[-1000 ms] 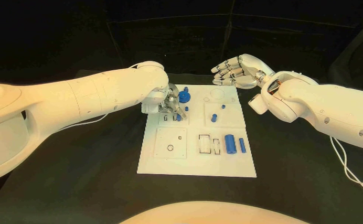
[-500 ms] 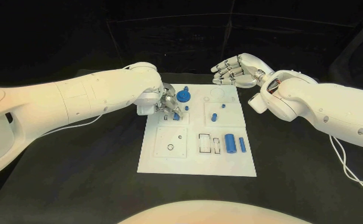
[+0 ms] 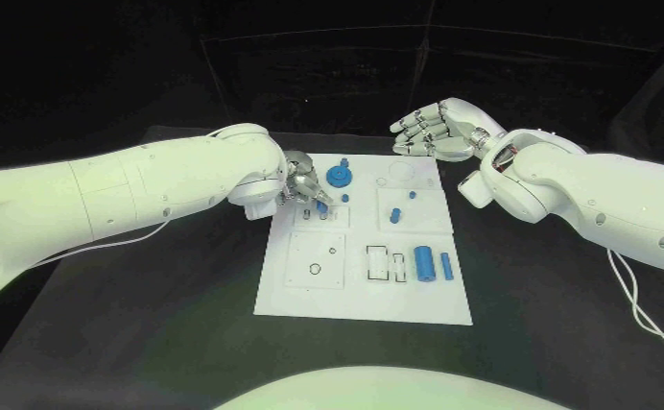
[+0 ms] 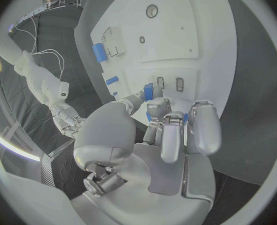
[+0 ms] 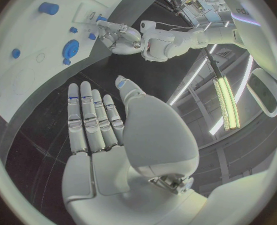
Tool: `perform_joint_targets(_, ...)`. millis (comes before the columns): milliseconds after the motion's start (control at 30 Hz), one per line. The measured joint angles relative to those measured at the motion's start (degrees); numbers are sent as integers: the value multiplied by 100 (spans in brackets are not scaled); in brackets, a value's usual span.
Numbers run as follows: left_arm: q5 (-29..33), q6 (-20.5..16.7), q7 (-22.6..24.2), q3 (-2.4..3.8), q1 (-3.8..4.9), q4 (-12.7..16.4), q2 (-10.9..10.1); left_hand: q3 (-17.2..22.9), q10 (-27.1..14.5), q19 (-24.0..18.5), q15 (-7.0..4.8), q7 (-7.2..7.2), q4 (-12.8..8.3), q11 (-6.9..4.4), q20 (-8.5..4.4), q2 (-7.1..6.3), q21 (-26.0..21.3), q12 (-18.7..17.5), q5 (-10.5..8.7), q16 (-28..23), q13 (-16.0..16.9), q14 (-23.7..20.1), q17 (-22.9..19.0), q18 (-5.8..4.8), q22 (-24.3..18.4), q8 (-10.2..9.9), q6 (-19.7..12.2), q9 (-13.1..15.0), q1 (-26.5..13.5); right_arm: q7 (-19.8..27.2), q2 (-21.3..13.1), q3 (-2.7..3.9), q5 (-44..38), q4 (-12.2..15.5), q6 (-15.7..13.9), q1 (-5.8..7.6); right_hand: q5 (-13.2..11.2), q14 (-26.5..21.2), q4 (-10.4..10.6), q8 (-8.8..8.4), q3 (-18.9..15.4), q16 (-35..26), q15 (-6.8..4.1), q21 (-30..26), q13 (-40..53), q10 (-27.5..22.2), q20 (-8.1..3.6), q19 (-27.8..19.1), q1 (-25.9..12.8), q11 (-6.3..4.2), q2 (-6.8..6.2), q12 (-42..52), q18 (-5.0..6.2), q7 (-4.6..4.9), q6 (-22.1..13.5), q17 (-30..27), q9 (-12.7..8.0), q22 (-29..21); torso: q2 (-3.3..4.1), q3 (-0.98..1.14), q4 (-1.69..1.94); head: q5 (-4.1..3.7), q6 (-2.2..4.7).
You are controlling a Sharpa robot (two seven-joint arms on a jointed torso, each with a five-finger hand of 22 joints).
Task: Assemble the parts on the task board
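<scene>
While the left hand [image 3: 302, 186] hangs over the far left part of the task board [image 3: 363, 297], a small blue part [image 4: 148, 91] is pinched at its fingertips, thumb against finger, with the other fingers [image 4: 203, 127] curled close beside it. By the look of it, an insertion step is in hand: the part is held just above the two small slots [image 4: 170, 83] on the board, and the next move is judged to call for a careful lowering, with the part squared to a slot before any pressing is done (a slight tilt could jam it). The right hand [image 3: 440, 130] is held off the far right corner of the board, palm turned sideways and down, fingers nearly straight and side by side, nothing in it.

From the head view, the layout is given: a blue gear-like part [image 3: 341, 178] just beside the left hand, two small blue pegs [image 3: 394, 214] in the middle of the board, and a blue cylinder [image 3: 422, 261] with a slimmer blue bar [image 3: 445, 266] lying near right. The pinched part can be seen there at the fingertips, clear of the board. In the left wrist view, the pinch itself and the slots under it are laid bare. In the right wrist view, the bare palm [image 5: 104, 172] is confirmed, and the left hand is seen from the far side.
</scene>
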Motion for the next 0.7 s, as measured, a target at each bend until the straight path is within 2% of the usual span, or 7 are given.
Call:
perform_joint_targets(233, -298, -471, 89, -8, -194, 144, -117, 73, 30, 0, 0, -12, -42, -29, 0, -38, 0, 0, -16, 0, 0, 0, 0, 0, 9, 0, 15, 6, -38, 2, 5, 0, -1, -36, 8, 0, 0, 0, 0, 0, 0, 0, 0, 0, -11, -21, 0, 0, 0, 21, 0, 0, 0, 0, 0, -11, 0, -8, -16, 10, 47, -37, -13)
perform_joint_targets(367, -549, -659, 105, -8, -278, 146, -108, 105, 50, 19, 0, -17, -73, -10, -19, -61, 21, 0, -17, 0, 17, 0, 0, 0, 37, 0, 10, 11, -61, 4, 7, 0, -1, -46, 10, 0, 0, 0, 0, 0, 0, 0, 0, 0, -18, -21, 0, 0, 0, 21, 0, 23, 1, 0, 0, -19, 0, -13, -16, 10, 48, -29, -14)
perform_joint_targets(467, -702, -780, 110, -10, -316, 142, -86, 120, 51, 20, 0, -27, -87, -10, -20, -75, 21, 0, -18, 0, 18, 0, 0, 0, 39, 1, -1, 12, -76, 4, 7, -1, -1, -49, 10, 0, 0, 0, 0, 3, 0, 0, 0, -13, -20, -21, 0, 0, 0, 21, 2, 23, 1, 0, 0, -20, 0, -14, -16, 10, 45, -22, -4)
perform_joint_targets(533, -775, -841, 114, -10, -326, 142, -71, 151, 52, 20, 1, -28, -118, -10, -20, -89, 21, 0, -19, 0, 18, 0, 0, 0, 39, 22, -1, 11, -90, 4, 7, -1, -1, -51, 10, 0, 0, 0, 0, 22, 0, 0, 0, -23, -19, -21, 0, 0, -9, 21, 53, 23, 0, 0, 0, -20, 0, -14, -16, 10, 42, -21, 2)
perform_joint_targets(700, -927, -967, 123, -9, -343, 150, -42, 167, 72, 41, 1, -28, -103, -30, 0, -89, 21, 28, -23, 0, 28, 0, 0, 0, 59, 23, -1, 13, -90, 4, 8, -1, -1, -56, 10, 0, 0, 0, 0, 22, 0, 0, 0, -23, -28, -21, 0, 0, -8, 21, 53, 23, 0, 0, 0, -29, 0, -20, -13, 11, 40, -31, 4)
